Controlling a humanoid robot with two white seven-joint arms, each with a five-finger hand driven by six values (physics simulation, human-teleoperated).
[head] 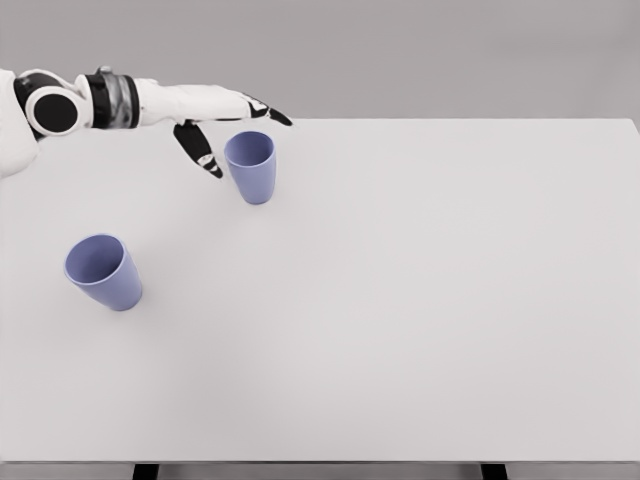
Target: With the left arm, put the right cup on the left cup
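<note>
The left hand is held over the far left part of the table, its arm brought in from the left edge. The fingers are spread apart and nothing is gripped: the thumb is dropped toward the near side, just left of the right cup, while the other fingers are stretched past the cup's far rim. This open posture is judged to be a preparation for closing around the cup's wall, which must be held before the cup can be carried to the left cup.

Both cups are set upright and well apart, the left one nearer and further left. They are seen as smooth, matte, bluish-purple tumblers, tapered from a wide round mouth to a narrower base, a shape that should allow one to be nested in the other. The tabletop is plain, pale and flat. The right arm is not seen.
</note>
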